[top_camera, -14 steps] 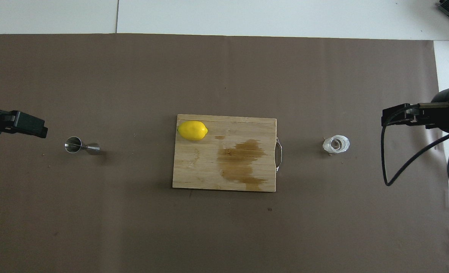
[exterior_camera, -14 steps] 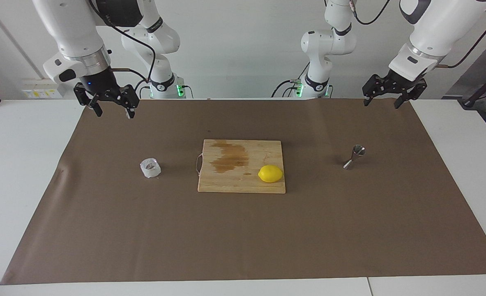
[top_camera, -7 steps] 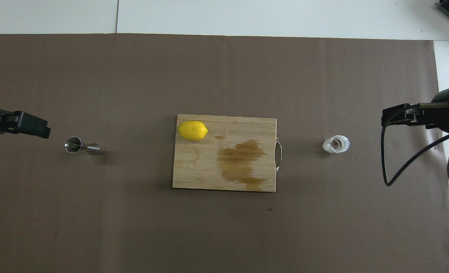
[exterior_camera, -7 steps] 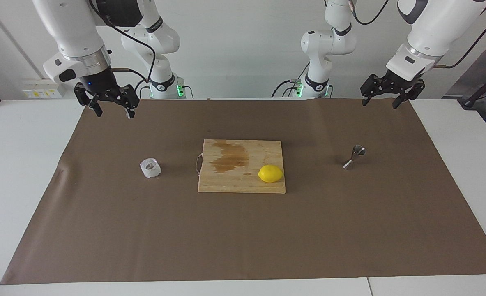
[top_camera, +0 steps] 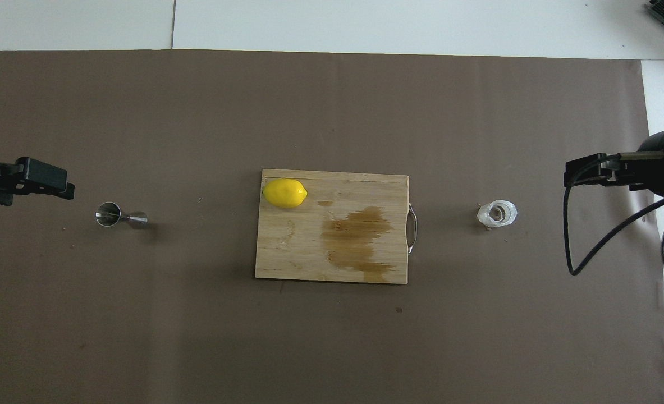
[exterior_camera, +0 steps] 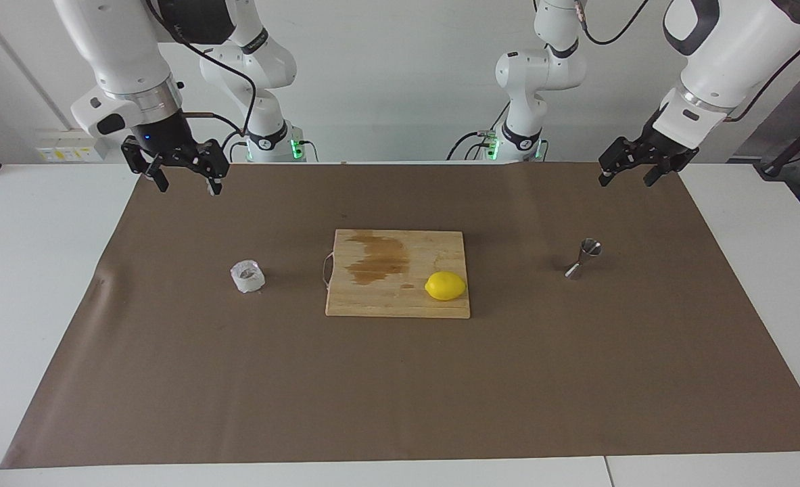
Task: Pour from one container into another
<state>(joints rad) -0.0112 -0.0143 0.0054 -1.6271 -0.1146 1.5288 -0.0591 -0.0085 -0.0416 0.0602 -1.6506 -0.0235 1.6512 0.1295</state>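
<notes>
A: Layout, biggest first?

B: Brown mat, then cutting board at centre with a lemon on it.

A: Task items against your pincers?

B: My right gripper hangs spread wide, empty, above the mat's right side; the clear cup stands well apart from it. My left gripper, also parted, hangs likewise above the left side; the jigger stands upright, well apart.

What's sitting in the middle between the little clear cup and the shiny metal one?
Between the clear cup and the metal jigger lies a wooden cutting board with a lemon on it, clearest in the overhead view.
</notes>
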